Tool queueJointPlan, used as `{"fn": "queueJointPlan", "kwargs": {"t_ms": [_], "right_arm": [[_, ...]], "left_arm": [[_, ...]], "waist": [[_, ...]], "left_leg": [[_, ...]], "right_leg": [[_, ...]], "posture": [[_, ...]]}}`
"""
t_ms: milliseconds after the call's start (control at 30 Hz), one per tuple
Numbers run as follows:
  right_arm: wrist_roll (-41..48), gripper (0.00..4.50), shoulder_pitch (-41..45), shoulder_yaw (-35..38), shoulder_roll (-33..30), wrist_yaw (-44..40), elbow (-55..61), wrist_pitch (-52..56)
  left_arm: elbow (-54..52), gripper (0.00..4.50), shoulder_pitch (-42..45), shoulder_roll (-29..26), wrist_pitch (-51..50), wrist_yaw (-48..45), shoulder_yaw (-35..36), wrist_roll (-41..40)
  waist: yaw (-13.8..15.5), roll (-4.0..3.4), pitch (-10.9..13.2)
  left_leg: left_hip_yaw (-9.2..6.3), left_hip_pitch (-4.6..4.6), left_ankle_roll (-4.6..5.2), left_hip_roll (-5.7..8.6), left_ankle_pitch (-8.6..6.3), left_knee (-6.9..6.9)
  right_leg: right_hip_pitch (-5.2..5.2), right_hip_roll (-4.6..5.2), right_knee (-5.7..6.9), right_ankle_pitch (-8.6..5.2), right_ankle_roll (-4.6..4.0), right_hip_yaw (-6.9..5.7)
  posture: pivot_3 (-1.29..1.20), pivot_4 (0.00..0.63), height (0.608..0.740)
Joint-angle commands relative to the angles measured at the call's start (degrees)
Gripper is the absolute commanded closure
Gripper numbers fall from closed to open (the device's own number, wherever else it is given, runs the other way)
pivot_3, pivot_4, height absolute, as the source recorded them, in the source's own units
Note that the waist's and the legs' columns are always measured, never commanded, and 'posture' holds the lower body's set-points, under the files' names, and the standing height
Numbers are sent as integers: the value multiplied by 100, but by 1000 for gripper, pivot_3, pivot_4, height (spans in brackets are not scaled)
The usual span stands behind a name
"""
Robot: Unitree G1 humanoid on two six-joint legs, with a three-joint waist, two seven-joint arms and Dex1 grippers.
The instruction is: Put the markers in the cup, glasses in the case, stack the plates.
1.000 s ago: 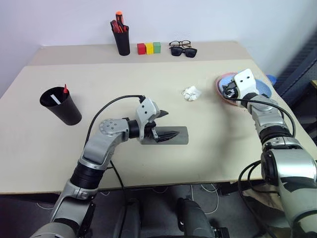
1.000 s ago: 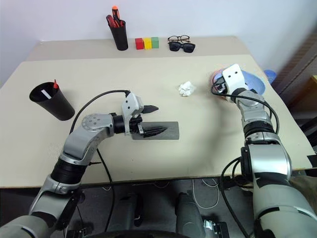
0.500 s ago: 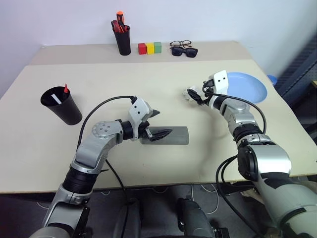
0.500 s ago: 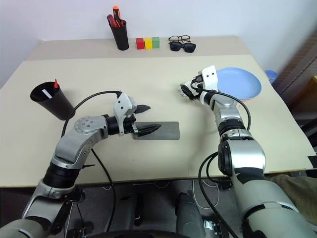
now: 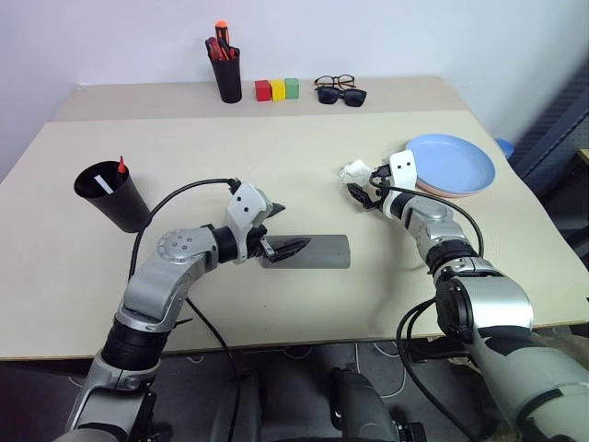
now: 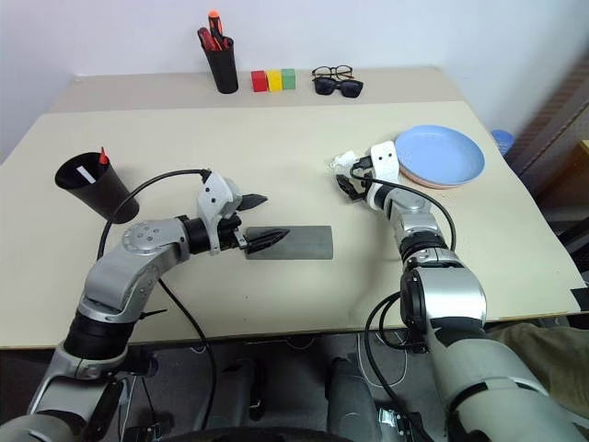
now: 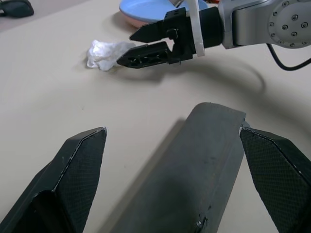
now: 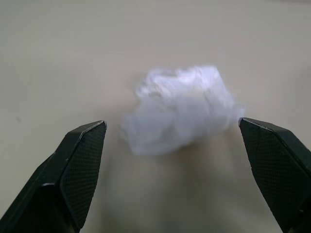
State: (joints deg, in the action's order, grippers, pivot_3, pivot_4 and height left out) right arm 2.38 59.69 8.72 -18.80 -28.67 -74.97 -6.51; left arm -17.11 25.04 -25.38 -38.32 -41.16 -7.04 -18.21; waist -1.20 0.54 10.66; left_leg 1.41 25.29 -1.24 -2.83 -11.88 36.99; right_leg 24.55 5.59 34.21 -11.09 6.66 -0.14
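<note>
Here the right tool [image 6: 348,183] is spread wide just before a crumpled white tissue [image 8: 180,108], while the left tool [image 5: 287,230], also released, hovers over the grey case [image 5: 317,250] on the surface [image 5: 276,166]

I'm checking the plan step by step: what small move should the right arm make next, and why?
Probably ease the right end effector forward and close on the crumpled tissue. Its fingers stand open with the tissue lying between and just ahead of them on the table, not yet touched.
</note>
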Motion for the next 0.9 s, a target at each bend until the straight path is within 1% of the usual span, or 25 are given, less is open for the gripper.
{"fn": "queueJointPlan", "kwargs": {"t_ms": [33,67,167,200,233,567,667,700,733,800,867,900], "right_arm": [[4,1337,48,69,19,105,28,-12],[9,1978,49,76,19,110,28,-17],[48,3534,60,115,13,138,39,-48],[51,4159,64,119,5,146,45,-58],[52,4462,65,122,-3,146,50,-64],[62,4462,47,179,-73,90,125,-127],[104,4462,28,196,-92,-102,146,-83],[122,3941,20,209,-93,-153,150,-75],[130,3671,15,213,-91,-195,156,-73],[146,2690,19,230,-73,-220,173,-88],[154,1561,32,245,-54,-202,187,-111],[152,1148,37,243,-50,-201,189,-114]], "left_arm": [[-297,0,-15,-52,-15,72,175,-128],[-309,0,-20,-56,-24,87,175,-140],[-321,0,-32,-67,-31,120,165,-176],[-315,0,-31,-69,-28,127,153,-186],[-306,0,-28,-69,-21,135,138,-194],[-188,0,40,-21,43,121,28,-227],[-158,0,45,-19,67,108,7,-217],[-152,0,44,-20,73,103,1,-214],[-148,0,43,-20,76,99,-4,-212],[-149,0,47,-15,68,95,-14,-218],[-146,0,50,-11,65,95,-23,-222],[-146,0,51,-12,64,93,-26,-224]], "waist": [[-3,0,0],[-3,0,0],[0,0,0],[1,0,0],[0,0,0],[0,0,0],[0,0,0],[0,0,0],[0,0,0],[-1,0,0],[0,0,0],[0,0,0]], "left_leg": [[0,0,0,0,0,0],[0,0,0,0,0,0],[0,0,0,0,0,0],[0,0,0,0,0,0],[0,0,0,0,0,0],[0,0,0,0,0,0],[0,0,0,0,0,0],[0,0,0,0,0,0],[0,0,0,0,0,0],[0,0,0,0,0,0],[0,0,0,0,0,0],[0,0,0,0,0,0]], "right_leg": [[0,0,0,0,0,0],[0,0,0,0,0,0],[0,0,0,0,0,0],[0,0,0,0,0,0],[0,0,0,0,0,0],[0,0,0,0,-1,0],[0,0,0,-1,-1,0],[0,0,0,0,-1,0],[0,0,0,0,-1,0],[0,0,0,0,-1,0],[0,0,0,0,-1,0],[0,0,0,0,0,0]], "posture": [[0,150,740],[0,150,740],[0,150,740],[0,150,740],[0,150,740],[0,150,740],[0,150,740],[0,150,740],[0,150,740],[0,150,740],[0,150,740],[0,150,740]]}}
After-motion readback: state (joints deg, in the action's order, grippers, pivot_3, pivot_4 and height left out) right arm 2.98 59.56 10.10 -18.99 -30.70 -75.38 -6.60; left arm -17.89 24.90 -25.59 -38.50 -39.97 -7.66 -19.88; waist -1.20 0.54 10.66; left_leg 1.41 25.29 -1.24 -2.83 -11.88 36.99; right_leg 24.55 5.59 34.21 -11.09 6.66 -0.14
